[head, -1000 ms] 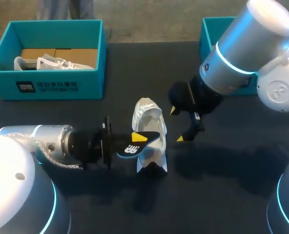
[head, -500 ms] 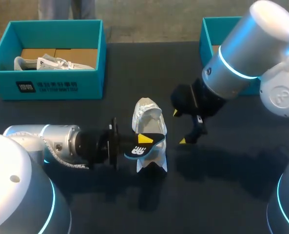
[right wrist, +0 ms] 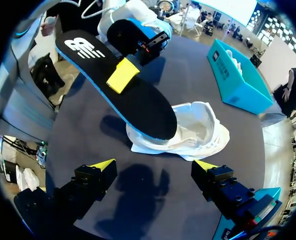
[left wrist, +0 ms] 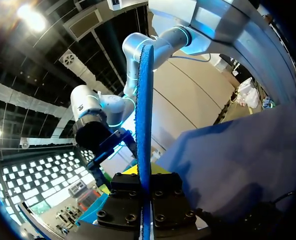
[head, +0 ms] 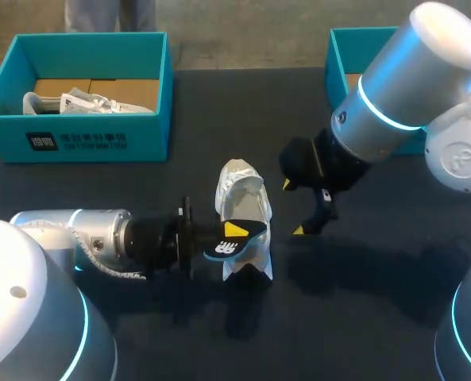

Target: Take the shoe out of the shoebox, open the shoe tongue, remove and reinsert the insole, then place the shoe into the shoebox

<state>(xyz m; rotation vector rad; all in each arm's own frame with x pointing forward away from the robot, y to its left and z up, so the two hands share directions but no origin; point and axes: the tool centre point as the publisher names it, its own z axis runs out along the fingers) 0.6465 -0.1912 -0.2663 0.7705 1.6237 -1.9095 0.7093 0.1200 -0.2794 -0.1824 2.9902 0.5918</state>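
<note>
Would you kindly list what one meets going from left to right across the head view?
Teal cardboard shoebox, white sneaker on the table, right hand, second teal box.

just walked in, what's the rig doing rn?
The left gripper is shut on the dark insole and holds it tilted over the white shoe, which sits on the table. The insole's lower end is at the shoe's opening, not yet seated inside. The right gripper is open, near the shoe and touching nothing. A second shoe lies in the teal shoebox. It looks like the reinsert step.
</note>
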